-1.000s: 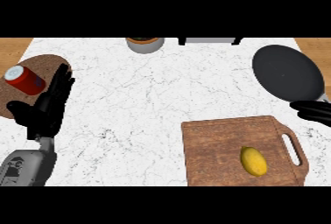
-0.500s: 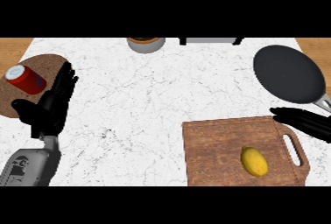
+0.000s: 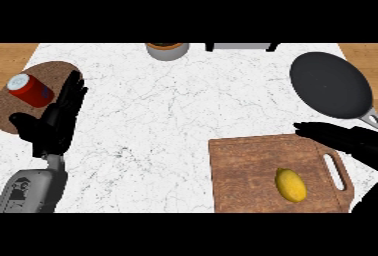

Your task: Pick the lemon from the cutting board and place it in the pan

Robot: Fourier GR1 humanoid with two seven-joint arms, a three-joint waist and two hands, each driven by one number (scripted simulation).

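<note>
Nearby, right hand [image 3: 347,141] open — lemon [image 3: 291,184] untouched

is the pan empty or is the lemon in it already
Empty. The pan shows only its bare dark surface, and the lemon lies on the cutting board, with the right hand open above it.

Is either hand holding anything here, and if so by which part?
Nothing is held. The lemon lies untouched on the cutting board; right hand and left hand are open.
</note>
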